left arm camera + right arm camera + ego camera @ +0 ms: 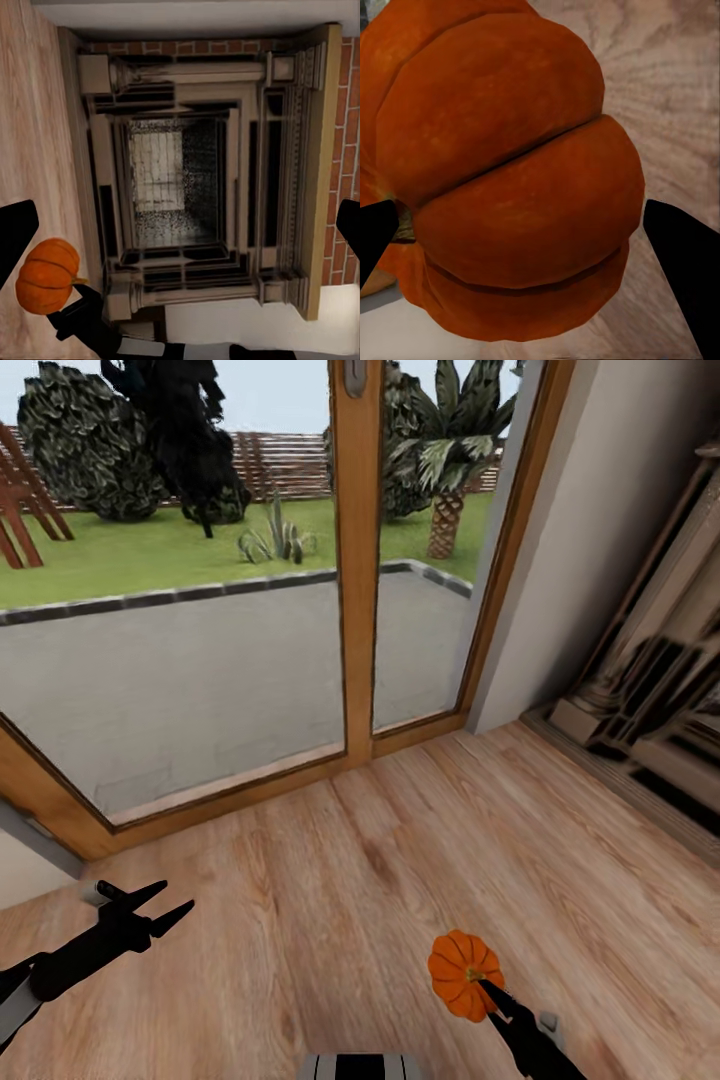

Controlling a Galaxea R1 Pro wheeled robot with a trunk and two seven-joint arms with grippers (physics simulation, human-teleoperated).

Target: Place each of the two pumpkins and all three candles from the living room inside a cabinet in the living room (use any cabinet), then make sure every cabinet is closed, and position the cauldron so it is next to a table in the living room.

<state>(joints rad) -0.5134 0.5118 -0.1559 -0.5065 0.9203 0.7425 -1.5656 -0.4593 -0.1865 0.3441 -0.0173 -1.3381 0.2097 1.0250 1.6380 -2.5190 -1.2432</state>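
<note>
Low on the right, the right end effector (487, 992) pinches a pumpkin (462, 973) above the wooden floor (330, 880), its stem end facing the fingers. Across from it, the left end effector (165, 908) hangs spread and empty. Bare floor runs to the glass door (200, 610); a fireplace (650, 690) edges the right.

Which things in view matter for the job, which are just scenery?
Job:
- pumpkin, held in right tool
- left tool, open, empty

Scenery:
- fireplace
- glass door
- wood floor
- palm outside
</note>
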